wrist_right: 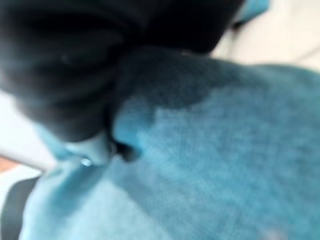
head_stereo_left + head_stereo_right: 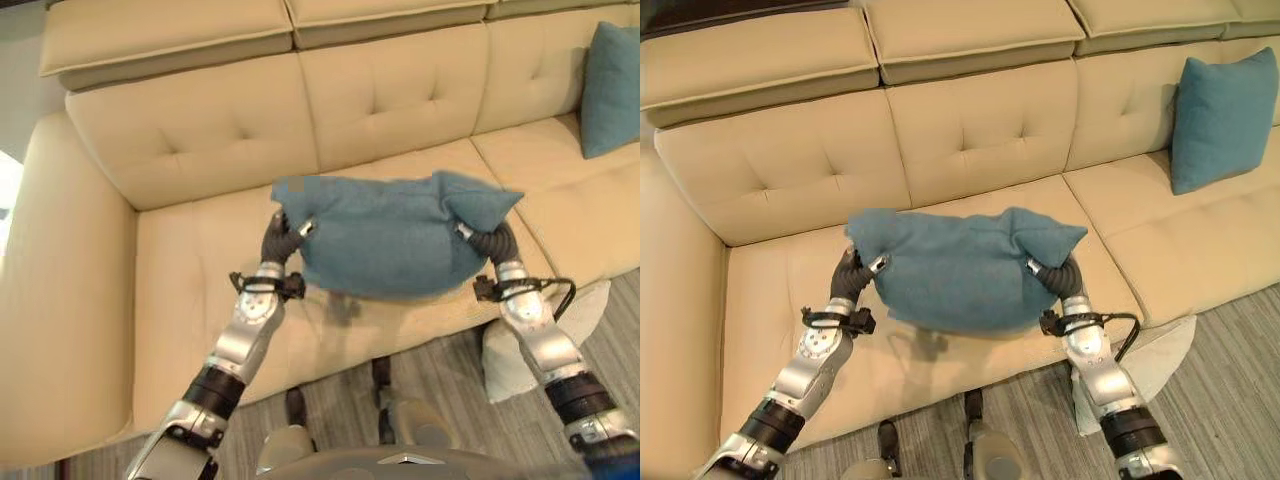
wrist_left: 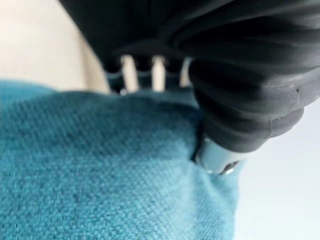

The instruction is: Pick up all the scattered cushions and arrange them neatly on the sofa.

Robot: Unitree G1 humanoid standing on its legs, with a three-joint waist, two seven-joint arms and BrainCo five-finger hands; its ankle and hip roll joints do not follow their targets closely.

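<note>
Left hand (image 2: 285, 235) first: curled round the left end of the cushion (image 2: 385, 245), fingers over the top edge and thumb dug into the teal cloth, as seen in its wrist view. Gripped at the very end, probably to leave the middle free and keep the soft body stretched rather than folded.

Cushion next: hung between the two hands, clear of the sofa (image 2: 200, 260), above the front part of the left-middle seat. Sags in the middle and casts a shadow on the seat below, so not yet set down. Held broadside to the backrest, most likely so as to go down flat or lean back against it.

Right hand (image 2: 485, 240): closed on the right end, thumb pressed into the fabric, a bunched corner poking up above the wrist. Paired with the left because such a limp, wide thing would droop and twist from one end alone.

Further right: second cushion (image 2: 1223, 118), same teal, stood upright against the backrest on the right-hand seat, seemingly placed already. Gives a fair model for the one in hand.

Lower right, on the floor (image 2: 1230, 400) against the sofa's front: pale piece (image 2: 1165, 345), perhaps another cushion, cannot tell. If so, more left to gather.
</note>
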